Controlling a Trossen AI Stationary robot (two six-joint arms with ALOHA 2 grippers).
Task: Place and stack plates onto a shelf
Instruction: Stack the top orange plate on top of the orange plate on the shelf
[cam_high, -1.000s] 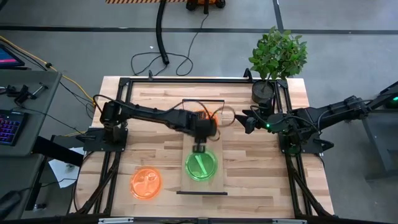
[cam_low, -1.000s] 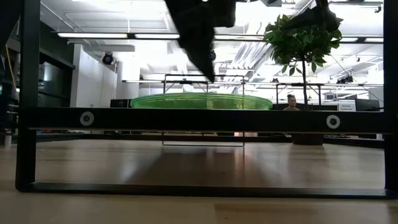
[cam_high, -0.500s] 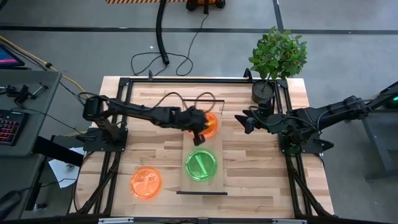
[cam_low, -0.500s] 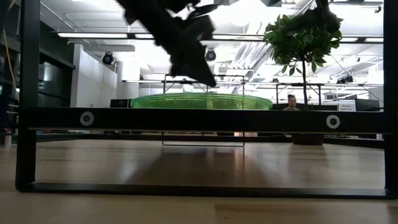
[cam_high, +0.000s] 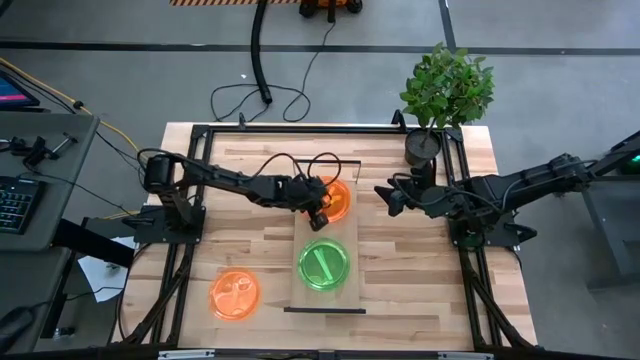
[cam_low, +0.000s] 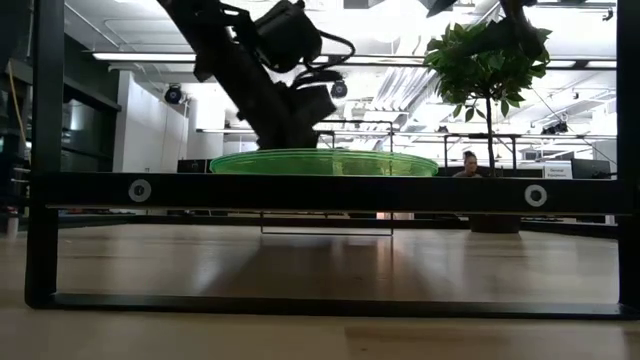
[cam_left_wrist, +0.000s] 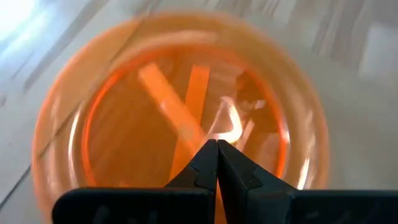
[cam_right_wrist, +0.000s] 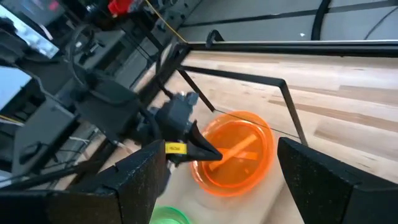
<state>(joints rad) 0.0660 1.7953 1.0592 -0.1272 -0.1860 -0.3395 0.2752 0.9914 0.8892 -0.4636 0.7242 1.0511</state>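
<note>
On the far part of the shelf (cam_high: 325, 229) lies an orange plate (cam_high: 339, 194), and a green plate (cam_high: 323, 264) lies on its near part. A second orange plate (cam_high: 234, 295) rests on the tabletop, left of the shelf. My left gripper (cam_high: 322, 207) is shut. Its tips stand at the left side of the far orange plate (cam_right_wrist: 242, 155), over its inside in the left wrist view (cam_left_wrist: 216, 146). To the right of that plate, my right gripper (cam_high: 385, 195) hangs open and holds nothing. My left gripper comes slanting down from the table's left with its shut fingertips (cam_right_wrist: 210, 154) at the orange plate's left rim (cam_right_wrist: 200, 167). I cannot tell whether they touch the plate. The plate lies flat on the shelf.
A potted plant (cam_high: 445, 90) stands at the table's far right corner, just behind my right arm. The shelf's black frame bar (cam_low: 320, 190) runs across the low view, with the green plate (cam_low: 323, 162) above it. Bare tabletop lies on both sides of the shelf.
My left gripper has gone from above the green plate toward the table's far edge and down to the orange plate on the shelf. Both plates on the shelf have stayed where they were.
</note>
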